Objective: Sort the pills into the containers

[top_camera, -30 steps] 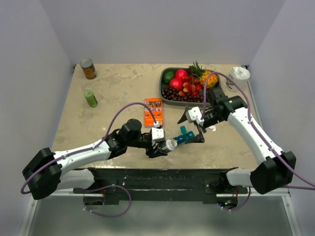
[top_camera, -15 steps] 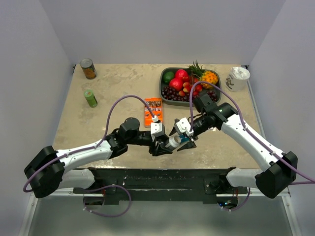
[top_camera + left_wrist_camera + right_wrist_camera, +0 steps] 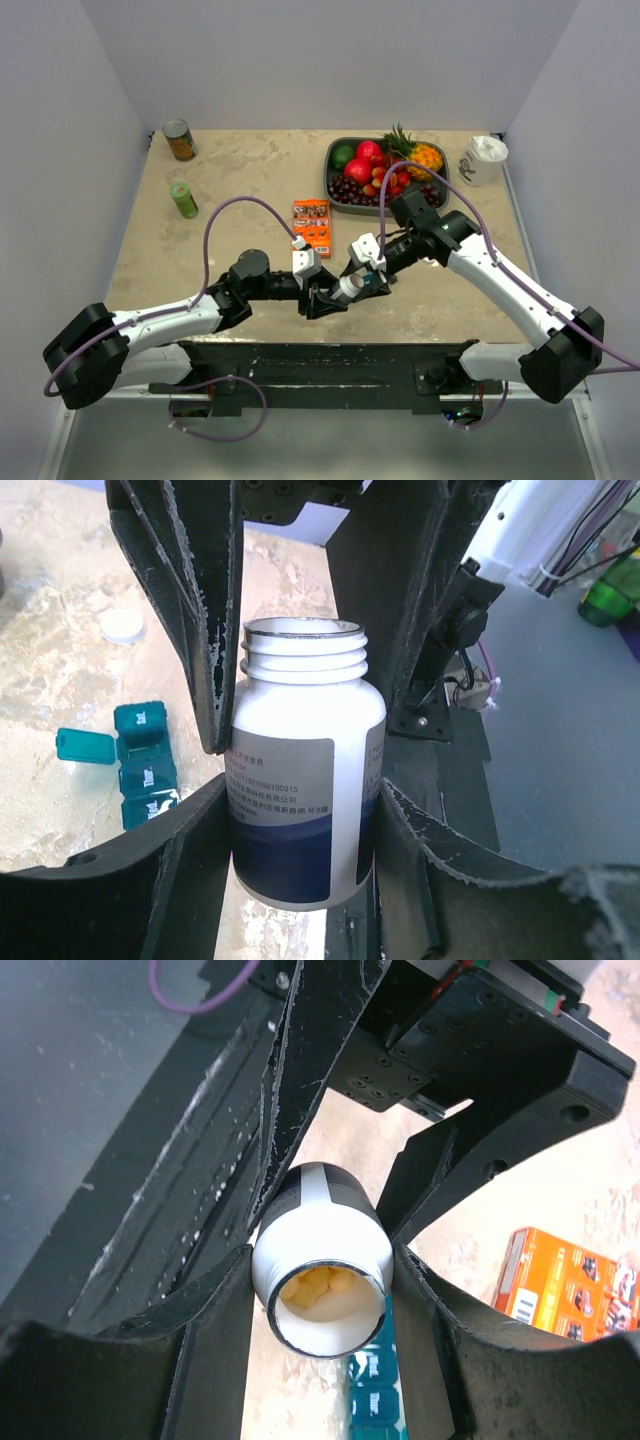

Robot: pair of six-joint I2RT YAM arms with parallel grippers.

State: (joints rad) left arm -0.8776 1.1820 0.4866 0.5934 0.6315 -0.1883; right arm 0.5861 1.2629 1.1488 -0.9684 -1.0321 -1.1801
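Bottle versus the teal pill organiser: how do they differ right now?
The bottle is white with a blue label; the organiser is teal. The bottle is held off the table in the left gripper; the organiser lies on the table. The bottle is one round vessel holding yellow pills; the organiser is a row of small boxes. Both are open: the bottle is uncapped, one organiser lid flipped back.

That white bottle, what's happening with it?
Both arms have it. The left gripper holds the white bottle around its body, and the right gripper is closed around its neck. It is open and yellow pills sit inside. The teal pill organiser lies on the table nearby, one lid open.
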